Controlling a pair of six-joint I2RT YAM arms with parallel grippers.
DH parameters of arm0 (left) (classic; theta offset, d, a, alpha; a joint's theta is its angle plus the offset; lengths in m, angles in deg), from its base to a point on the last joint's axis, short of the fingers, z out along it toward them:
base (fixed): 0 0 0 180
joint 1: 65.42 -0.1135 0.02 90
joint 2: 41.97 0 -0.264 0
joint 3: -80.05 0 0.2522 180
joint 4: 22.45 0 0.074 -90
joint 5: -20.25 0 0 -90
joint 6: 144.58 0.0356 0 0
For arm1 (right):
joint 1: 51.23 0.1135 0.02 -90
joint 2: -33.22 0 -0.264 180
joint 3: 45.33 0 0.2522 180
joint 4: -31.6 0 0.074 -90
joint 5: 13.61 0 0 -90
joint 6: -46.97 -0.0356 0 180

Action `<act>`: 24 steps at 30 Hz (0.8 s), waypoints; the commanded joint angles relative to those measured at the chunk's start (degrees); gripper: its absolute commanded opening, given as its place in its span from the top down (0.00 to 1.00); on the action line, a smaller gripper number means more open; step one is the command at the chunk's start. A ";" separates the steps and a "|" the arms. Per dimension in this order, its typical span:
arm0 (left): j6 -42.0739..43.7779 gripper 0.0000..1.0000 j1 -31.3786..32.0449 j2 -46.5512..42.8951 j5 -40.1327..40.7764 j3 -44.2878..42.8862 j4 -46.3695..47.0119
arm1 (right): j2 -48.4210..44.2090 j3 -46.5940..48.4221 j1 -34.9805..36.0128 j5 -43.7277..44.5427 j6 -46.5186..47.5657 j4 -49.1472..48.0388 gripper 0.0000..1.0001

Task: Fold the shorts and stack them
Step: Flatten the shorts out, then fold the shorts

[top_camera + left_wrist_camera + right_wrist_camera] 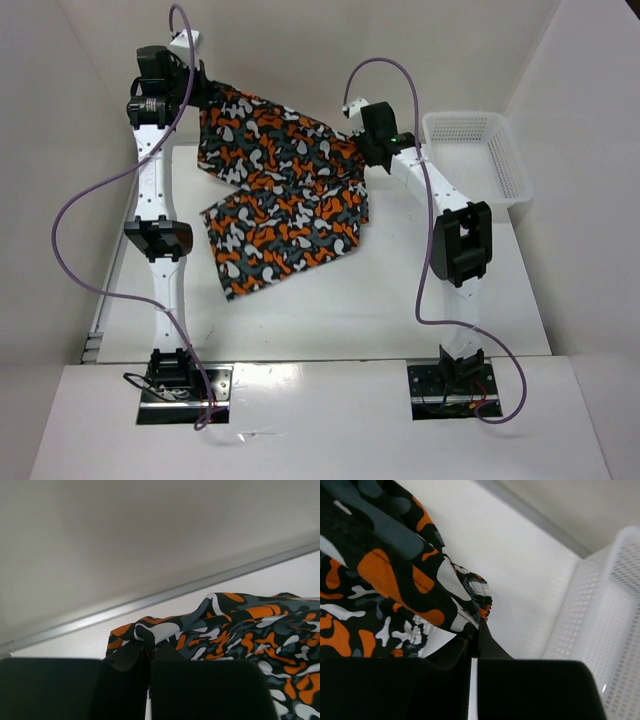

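The camouflage shorts hang stretched between my two grippers over the far half of the table, with the lower legs draping down onto the tabletop. My left gripper is shut on the shorts' far-left top corner; in the left wrist view the cloth bunches between the closed fingers. My right gripper is shut on the right top corner; in the right wrist view the waistband edge is pinched between the fingers.
A white mesh basket stands at the back right of the table, close to the right arm; it also shows in the right wrist view. White walls enclose the table at back and sides.
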 commanded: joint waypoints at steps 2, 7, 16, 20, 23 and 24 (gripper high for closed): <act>0.34 1.00 -0.41 -2.41 2.91 -3.71 5.41 | -1.68 1.91 -1.44 11.09 -0.89 -8.30 1.00; 0.34 1.00 0.11 -5.65 2.31 -3.71 1.57 | -3.61 0.06 -1.44 11.72 3.58 -8.93 1.00; 0.34 1.00 -3.38 -7.93 -0.07 -2.49 -28.95 | -10.99 -15.76 -0.39 13.56 13.44 -11.12 1.00; 0.34 1.00 -4.10 -20.31 -5.32 21.54 -27.20 | -14.15 -18.04 1.02 12.95 14.67 -11.12 1.00; 0.34 1.00 0.36 -42.47 -0.90 59.38 -12.47 | -15.48 -21.03 2.69 12.95 15.73 -11.12 1.00; 0.34 1.00 1.86 -47.27 1.49 69.14 -7.81 | -15.48 -21.82 3.30 12.95 16.25 -11.12 1.00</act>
